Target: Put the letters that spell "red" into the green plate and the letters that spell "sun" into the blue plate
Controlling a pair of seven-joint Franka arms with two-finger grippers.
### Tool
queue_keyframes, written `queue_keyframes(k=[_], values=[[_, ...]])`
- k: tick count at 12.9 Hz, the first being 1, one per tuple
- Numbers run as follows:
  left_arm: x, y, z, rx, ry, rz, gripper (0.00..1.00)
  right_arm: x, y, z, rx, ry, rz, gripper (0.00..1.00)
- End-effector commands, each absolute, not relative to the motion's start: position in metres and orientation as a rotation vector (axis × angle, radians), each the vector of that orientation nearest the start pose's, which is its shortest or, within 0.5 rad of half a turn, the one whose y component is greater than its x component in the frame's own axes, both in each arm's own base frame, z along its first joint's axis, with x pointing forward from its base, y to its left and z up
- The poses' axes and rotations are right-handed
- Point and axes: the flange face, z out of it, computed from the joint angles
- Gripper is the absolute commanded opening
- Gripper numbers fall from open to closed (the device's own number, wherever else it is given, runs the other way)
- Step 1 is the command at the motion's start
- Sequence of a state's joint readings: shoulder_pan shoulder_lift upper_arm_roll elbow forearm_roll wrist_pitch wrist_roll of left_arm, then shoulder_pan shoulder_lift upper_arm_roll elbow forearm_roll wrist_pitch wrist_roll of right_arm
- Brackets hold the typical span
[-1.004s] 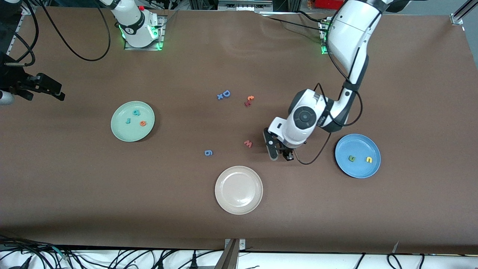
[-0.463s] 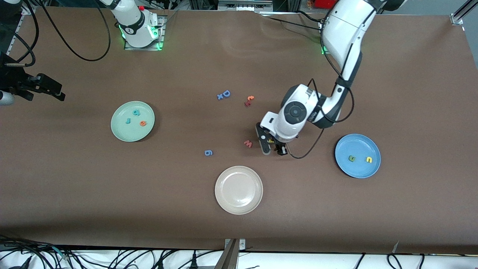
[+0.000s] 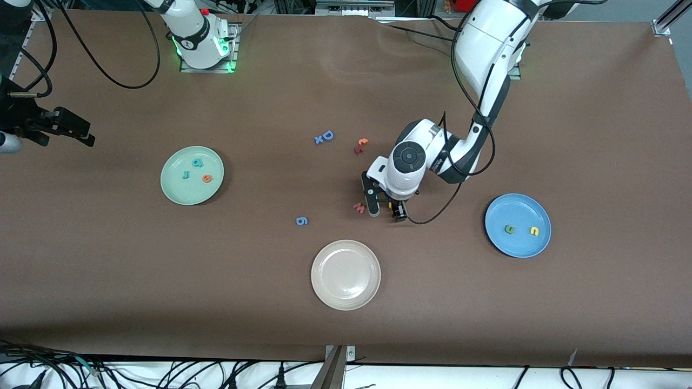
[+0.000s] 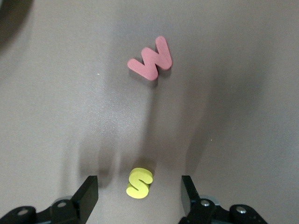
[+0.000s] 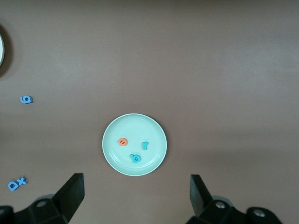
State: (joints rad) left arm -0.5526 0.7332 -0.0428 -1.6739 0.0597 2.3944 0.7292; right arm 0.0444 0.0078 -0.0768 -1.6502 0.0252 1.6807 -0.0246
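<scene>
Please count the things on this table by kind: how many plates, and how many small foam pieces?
Plates: 3 (green plate, blue plate, beige plate)
Foam pieces: 12 (3 in the green plate, 2 in the blue plate, 7 on the table)
Total: 15

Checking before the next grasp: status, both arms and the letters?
Left gripper open, fingers straddling the yellow s, red w close by. Right gripper open, waiting. Green plate full; blue plate holds two.
</scene>
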Motion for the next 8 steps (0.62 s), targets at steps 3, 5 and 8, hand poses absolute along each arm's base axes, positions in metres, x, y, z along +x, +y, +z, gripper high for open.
queue_keyframes(k=[3, 5, 8], values=[[0.564, -0.379, 0.173, -2.392, 1.967, -0.005, 0.70, 0.559, -0.015, 0.595, -3.127, 0.036, -0.046, 1.00], [0.565, -0.379, 0.164, -2.390, 1.970, -0.041, 0.65, 0.559, -0.016, 0.595, -3.127, 0.038, -0.046, 1.00], [0.565, -0.380, 0.154, -2.390, 1.972, -0.067, 0.62, 0.559, -0.015, 0.595, -3.127, 0.036, -0.046, 1.00]])
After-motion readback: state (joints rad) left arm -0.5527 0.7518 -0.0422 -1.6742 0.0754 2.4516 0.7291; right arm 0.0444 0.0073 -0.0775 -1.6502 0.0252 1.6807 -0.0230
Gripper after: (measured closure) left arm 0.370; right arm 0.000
